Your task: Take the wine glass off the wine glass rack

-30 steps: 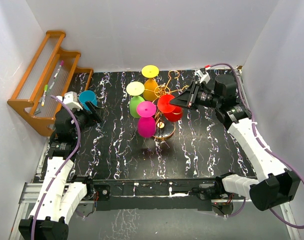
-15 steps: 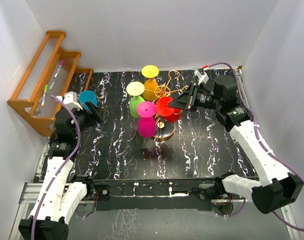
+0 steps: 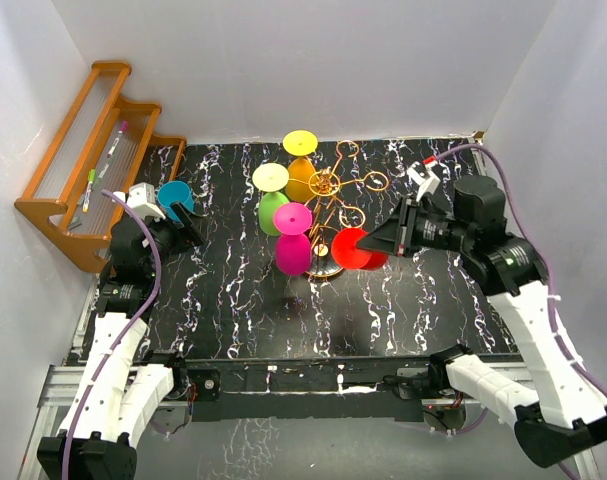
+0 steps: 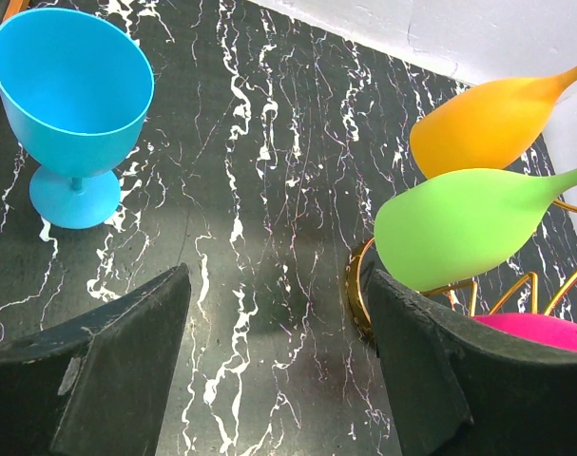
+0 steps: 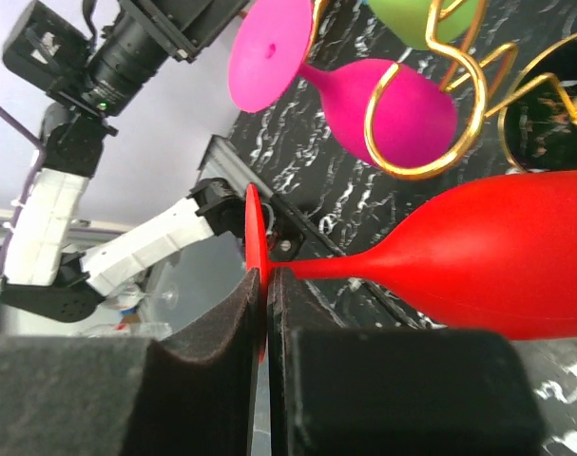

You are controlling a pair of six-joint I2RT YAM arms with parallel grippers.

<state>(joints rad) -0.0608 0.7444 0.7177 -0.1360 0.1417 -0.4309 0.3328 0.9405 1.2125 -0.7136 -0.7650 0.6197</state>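
The gold wire wine glass rack (image 3: 331, 190) stands at the middle back of the black marble table. Orange (image 3: 301, 178), green (image 3: 273, 210) and magenta (image 3: 292, 252) glasses hang on it upside down. My right gripper (image 3: 386, 240) is shut on the foot of a red wine glass (image 3: 357, 248), held clear of the rack to its right front. In the right wrist view the pads (image 5: 233, 332) pinch the red foot (image 5: 253, 249) and the bowl (image 5: 497, 255) lies sideways. My left gripper (image 4: 278, 366) is open and empty, near a blue glass (image 4: 71, 100).
A stepped wooden shelf (image 3: 88, 160) with pens stands at the back left. The blue glass (image 3: 175, 198) stands upright on the table beside the left arm. White walls close in the back and both sides.
My right gripper has pulled the red glass away from the rack, toward the right and nearer the front. The left arm has not moved.
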